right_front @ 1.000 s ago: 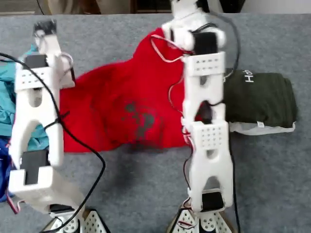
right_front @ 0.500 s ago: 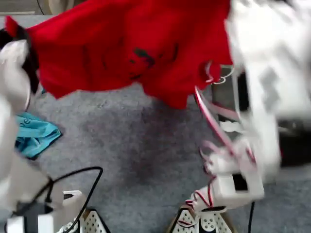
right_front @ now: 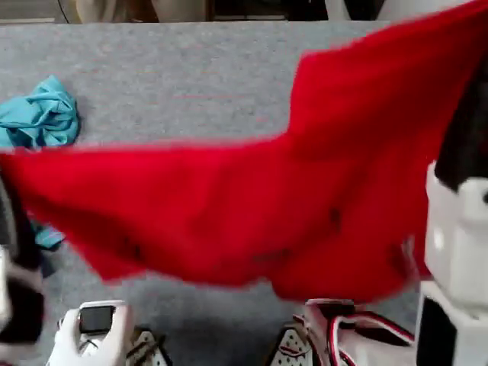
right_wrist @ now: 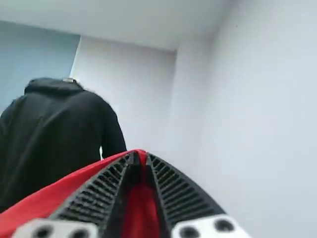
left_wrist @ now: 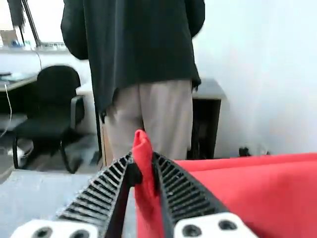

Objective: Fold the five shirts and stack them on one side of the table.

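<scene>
The red shirt (right_front: 229, 206) hangs in the air over the table (right_front: 191, 69), stretched wide from the left edge of the high view to its upper right corner. It screens the near half and the right side of the table from that camera, so what lies under it cannot be told.

The left gripper (left_wrist: 143, 166) is clamped on a bunched edge of the shirt. A red peak sticks up between its ribbed jaws, and the rest of the cloth runs off to one side. The right gripper (right_wrist: 139, 159) is likewise closed on a fold of the shirt, with red cloth pinched in the narrow slot between its jaws.

A crumpled teal shirt (right_front: 42, 118) lies on the table's left side, beyond the red one and apart from it. A white arm (right_front: 456, 244) stands in front of the cloth at the right edge of the high view. A black chair (left_wrist: 52, 106) stands in the room behind.
</scene>
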You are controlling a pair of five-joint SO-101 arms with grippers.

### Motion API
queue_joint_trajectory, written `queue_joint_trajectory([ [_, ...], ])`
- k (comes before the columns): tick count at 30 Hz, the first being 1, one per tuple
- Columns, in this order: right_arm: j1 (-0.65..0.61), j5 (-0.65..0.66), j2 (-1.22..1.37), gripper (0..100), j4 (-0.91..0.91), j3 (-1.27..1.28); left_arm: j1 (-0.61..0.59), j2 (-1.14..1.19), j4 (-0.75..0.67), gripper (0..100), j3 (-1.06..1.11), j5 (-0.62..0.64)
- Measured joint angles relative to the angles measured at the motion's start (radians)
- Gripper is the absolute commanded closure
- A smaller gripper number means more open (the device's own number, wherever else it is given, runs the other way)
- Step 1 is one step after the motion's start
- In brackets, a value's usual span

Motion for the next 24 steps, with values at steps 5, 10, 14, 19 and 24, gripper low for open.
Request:
queue_joint_trajectory([
  [5,-0.044,0.132,-0.006,99.7,-0.009,0.242,0.0,-0.078,-0.021,98,0.405,0.0],
  [10,-0.086,0.232,0.106,99.7,-0.089,0.56,0.003,-0.038,-0.281,98,0.861,0.0],
  [14,-0.083,0.242,0.255,99.7,-0.353,0.804,0.003,0.077,-0.697,98,1.212,-0.003],
  [19,-0.089,0.245,0.496,99.7,-0.657,0.91,-0.04,0.364,-1.336,98,1.439,0.009],
  [24,-0.089,0.244,0.743,99.7,-0.747,0.773,-0.121,0.687,-1.616,98,1.269,0.133],
])
